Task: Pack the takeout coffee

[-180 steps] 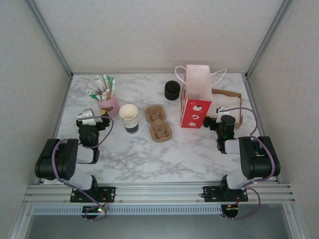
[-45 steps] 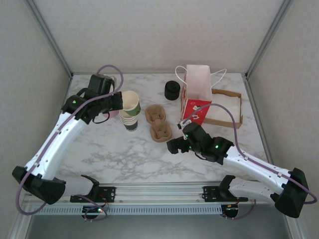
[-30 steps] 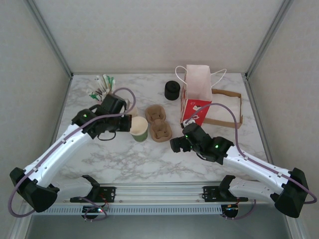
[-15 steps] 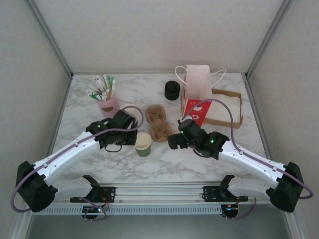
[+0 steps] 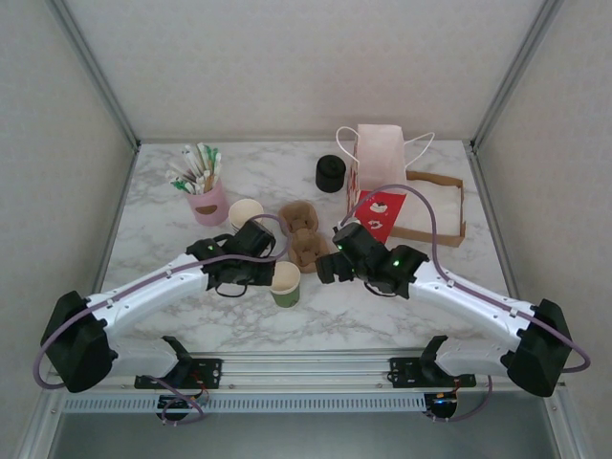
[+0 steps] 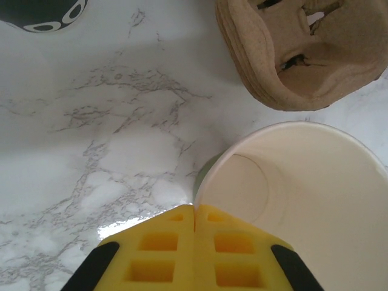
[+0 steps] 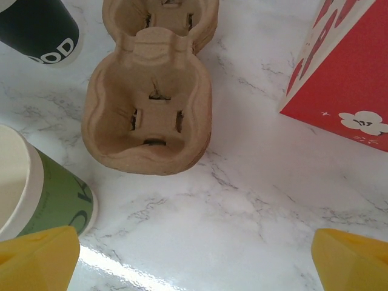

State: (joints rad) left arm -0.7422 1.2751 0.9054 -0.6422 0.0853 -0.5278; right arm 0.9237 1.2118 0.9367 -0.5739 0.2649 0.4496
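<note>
We are looking at the left arm (image 5: 143,292) and right arm (image 5: 469,292), both wearing smooth white shells between rounded black joint housings, each trailing a mauve cable (image 5: 427,207). Small green lights (image 5: 395,260) are glowing on the black wrist blocks. The left gripper (image 6: 194,212) and right gripper (image 7: 194,257) are showing bright yellow fingers (image 6: 151,260), the left pair moulded with square recesses.

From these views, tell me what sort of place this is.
Probably a staged café takeout counter inside a walled robot cell: a marble-look table, a stack of paper cups, pulp cup carriers and a red paper bag.
</note>
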